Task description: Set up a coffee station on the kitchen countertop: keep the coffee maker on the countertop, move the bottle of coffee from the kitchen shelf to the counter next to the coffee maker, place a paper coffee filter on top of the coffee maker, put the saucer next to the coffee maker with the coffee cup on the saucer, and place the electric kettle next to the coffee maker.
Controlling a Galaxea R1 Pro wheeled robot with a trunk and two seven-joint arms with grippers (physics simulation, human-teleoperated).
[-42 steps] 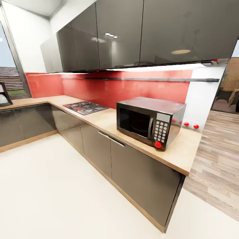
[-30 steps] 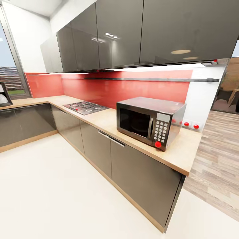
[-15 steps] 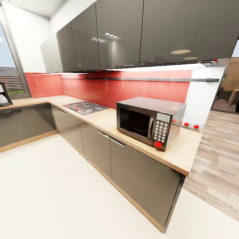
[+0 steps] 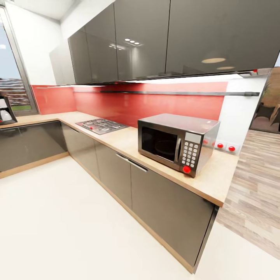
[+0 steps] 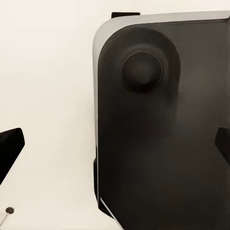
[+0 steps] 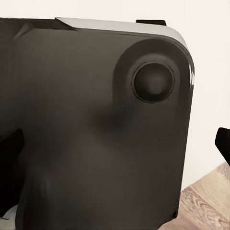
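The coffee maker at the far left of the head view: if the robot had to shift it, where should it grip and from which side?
Probably the black body of the coffee maker, across its width, coming from the open floor side in front of the countertop. It stands upright near the counter's front edge, cut off by the picture edge, so the details are unclear.

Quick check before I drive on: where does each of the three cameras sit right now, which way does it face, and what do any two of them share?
Head view: high on the robot, facing the countertop with microwave, hob and coffee maker at far left.
Left wrist view: looks down past dark fingertips at the robot's base and pale floor.
Right wrist view: the same, fingertips apart, over the base.
Shared: both wrist views show the base.
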